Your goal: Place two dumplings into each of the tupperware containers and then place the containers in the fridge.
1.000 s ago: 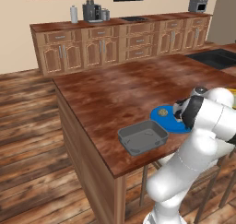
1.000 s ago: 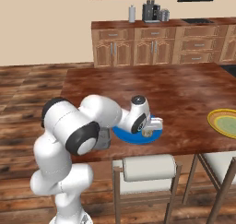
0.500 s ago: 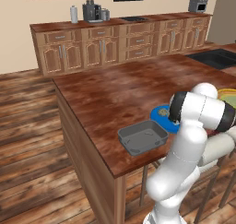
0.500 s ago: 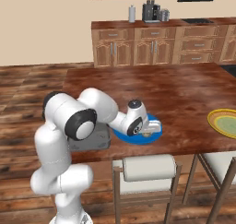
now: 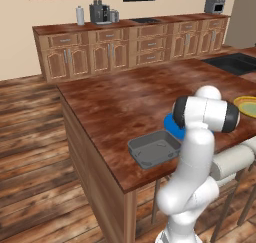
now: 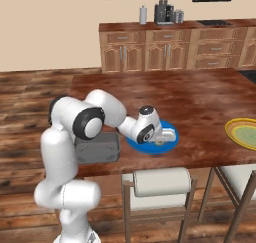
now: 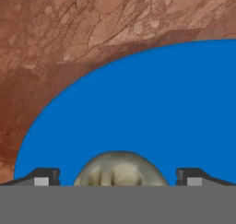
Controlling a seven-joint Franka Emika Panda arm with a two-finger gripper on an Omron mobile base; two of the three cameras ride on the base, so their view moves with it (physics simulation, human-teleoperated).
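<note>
The two-finger gripper (image 7: 118, 180) hung low over the round bright blue plate (image 7: 152, 112), its two dark fingertips (image 7: 42, 177) spread wide apart, one on each side of a small roundish tan dumpling (image 7: 120, 168) that lay on the plate between them. The jaws stood released; neither tip touched the dumpling. In the hand view the plate's curved rim ran from lower left to upper right, with bare reddish-brown wood counter (image 7: 69, 29) beyond it.

From the right base view, the white arm reached across the front of the wooden island counter (image 6: 200, 99), with the gripper (image 6: 169, 135) set over the blue plate (image 6: 150, 148) near the counter's front edge. The larger dark grey rectangular tupperware container (image 6: 97, 148) sat just beside the plate, also close to that front edge and partly behind the arm's elbow. A yellow-green round plate (image 6: 243, 132) lay well apart, toward the counter's far end. Most of the counter surface behind the blue plate was open.

In the left base view the grey container (image 5: 154, 148) sat near the counter's corner, and the blue plate (image 5: 172, 124) showed just beyond it, mostly hidden by the arm. A stool with a pale cylindrical cushion (image 6: 160, 181) stood under the counter's overhang below the plate. No writing or labels could be read.
</note>
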